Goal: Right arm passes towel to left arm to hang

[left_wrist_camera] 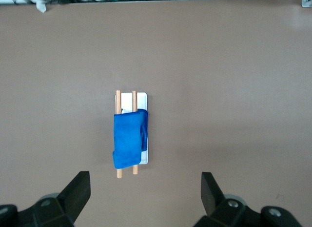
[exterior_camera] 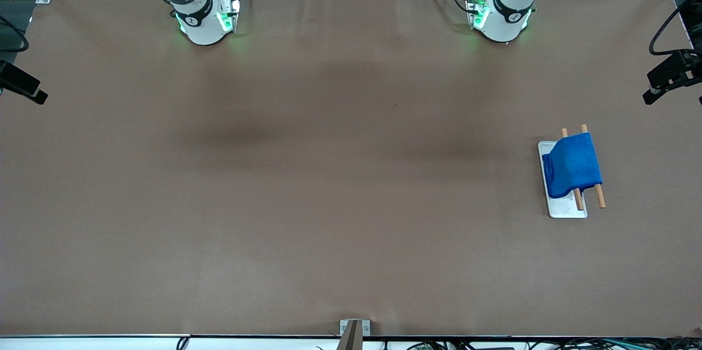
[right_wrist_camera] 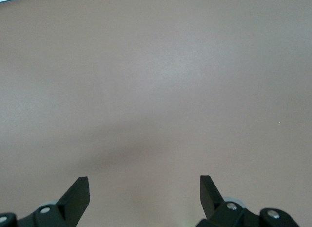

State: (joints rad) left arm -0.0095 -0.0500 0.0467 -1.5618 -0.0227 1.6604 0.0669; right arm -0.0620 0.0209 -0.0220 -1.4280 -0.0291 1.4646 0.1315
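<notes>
At right of the front frame the towel (exterior_camera: 572, 165) is already hanging over the rack (exterior_camera: 567, 210), while left gripper (left_wrist_camera: 145, 180) and right gripper (right_wrist_camera: 144, 184) are hovering wide open and empty, suggesting nothing remains.

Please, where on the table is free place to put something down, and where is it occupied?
Nearly all the brown table is bare: the middle, the right arm's end, and the strip along the front edge. Only one spot toward the left arm's end is taken, where the blue towel hangs on the two-rod rack. Both grippers, left and right, wait open.
</notes>
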